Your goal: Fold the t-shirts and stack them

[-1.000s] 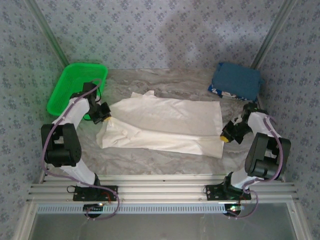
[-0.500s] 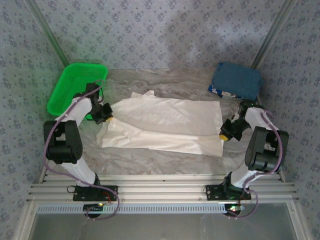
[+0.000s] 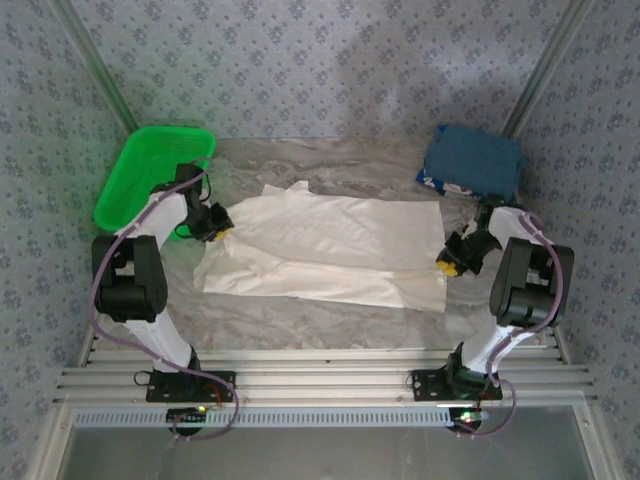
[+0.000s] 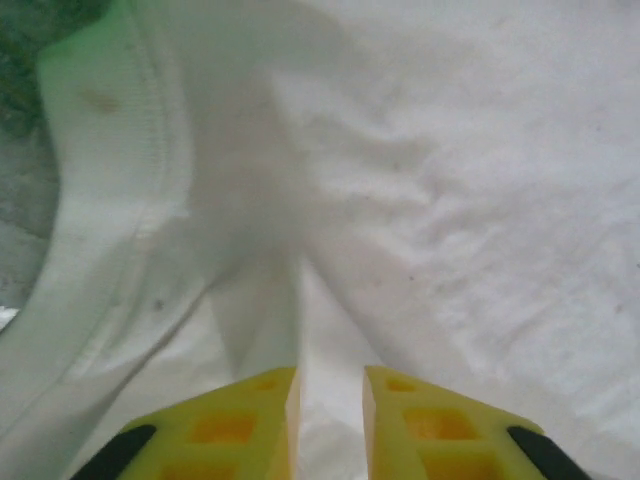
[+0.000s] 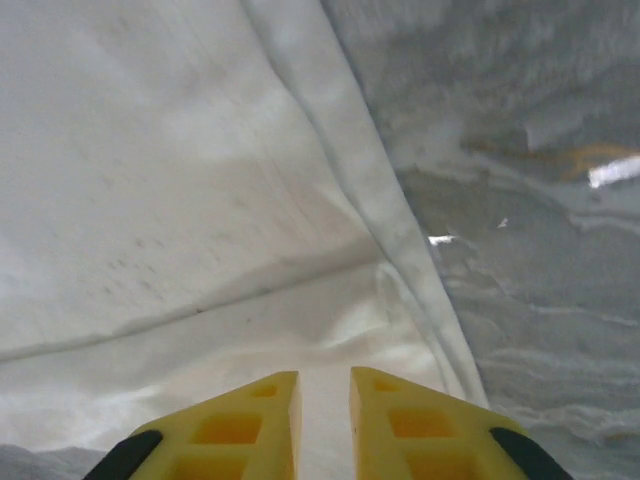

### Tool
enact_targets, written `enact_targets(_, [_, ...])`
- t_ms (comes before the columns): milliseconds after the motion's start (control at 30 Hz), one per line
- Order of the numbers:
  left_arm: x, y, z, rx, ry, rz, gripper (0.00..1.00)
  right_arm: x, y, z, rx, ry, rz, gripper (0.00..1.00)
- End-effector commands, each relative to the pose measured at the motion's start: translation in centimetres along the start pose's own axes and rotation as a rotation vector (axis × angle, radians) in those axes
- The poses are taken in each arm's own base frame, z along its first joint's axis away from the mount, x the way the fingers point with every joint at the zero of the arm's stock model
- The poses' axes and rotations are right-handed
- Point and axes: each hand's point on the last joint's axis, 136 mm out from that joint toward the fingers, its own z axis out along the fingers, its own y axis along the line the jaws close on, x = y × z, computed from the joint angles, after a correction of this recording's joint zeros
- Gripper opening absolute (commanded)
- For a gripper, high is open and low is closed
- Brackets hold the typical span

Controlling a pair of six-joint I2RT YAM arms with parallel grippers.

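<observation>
My claws, slightly parted, on the cream-white t-shirt (image 3: 330, 245)
It lies spread on the table (image 3: 300, 315) between my left claw (image 3: 215, 225) and right claw (image 3: 450, 262); farther back, the folded dark blue t-shirt (image 3: 472, 160) sits right, green basket (image 3: 165, 131) left.

Top external camera: mounted above and behind the arm bases (image 3: 190, 385), facing down over the whole table (image 3: 300, 325). Wrist cameras: each faces forward past its yellow fingers (image 4: 235, 430), close to the cream-white t-shirt (image 3: 340, 235), which all three views share
</observation>
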Motion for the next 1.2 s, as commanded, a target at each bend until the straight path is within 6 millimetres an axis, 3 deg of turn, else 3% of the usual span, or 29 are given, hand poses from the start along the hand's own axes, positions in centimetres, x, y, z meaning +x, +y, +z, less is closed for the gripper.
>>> enact_targets(0, [-2.4,-4.2,-2.7,0.14,-0.079,0.021,0.43,-2.4,1.6,-2.1,-0.05,-0.081,-0.023,0.31])
enact_targets(33, [-2.7,-4.9,-3.6,0.16,-0.092,0.023,0.47,-3.2,2.4,-3.4,-0.061,-0.119,-0.041,0.36])
enact_targets(133, [-2.6,-6.3,-7.1,0.207,-0.125,0.016,0.59,-2.4,3.1,-5.9,-0.074,-0.172,-0.062,0.44])
enact_targets(200, [-1.2,-6.4,-9.7,0.224,-0.141,0.006,0.66,-0.1,2.9,-7.1,-0.072,-0.174,-0.057,0.46])
enact_targets(267, [1.0,-5.4,-10.7,0.215,-0.12,-0.02,0.7,3.1,1.7,-7.0,-0.053,-0.139,-0.027,0.47])
enact_targets(400, [6.5,-1.1,-10.0,0.116,-0.02,-0.074,0.71,8.7,-0.6,-5.8,-0.041,-0.077,0.036,0.49])
enact_targets(567, [11.0,2.8,-6.2,0.056,0.086,-0.161,0.67,11.9,-2.4,-2.1,-0.04,0.002,0.115,0.49])
enact_targets(733, [12.2,5.4,-3.0,-0.017,0.111,-0.21,0.63,11.6,-2.7,-0.8,0.018,0.023,0.105,0.48])
enact_targets(900, [12.0,7.3,-0.8,-0.088,0.099,-0.244,0.58,10.3,-3.1,0.9,0.067,0.028,0.106,0.47])
enact_targets(1167, [11.7,9.5,0.7,-0.192,0.076,-0.264,0.53,7.2,-3.3,2.4,0.099,-0.021,0.132,0.42])
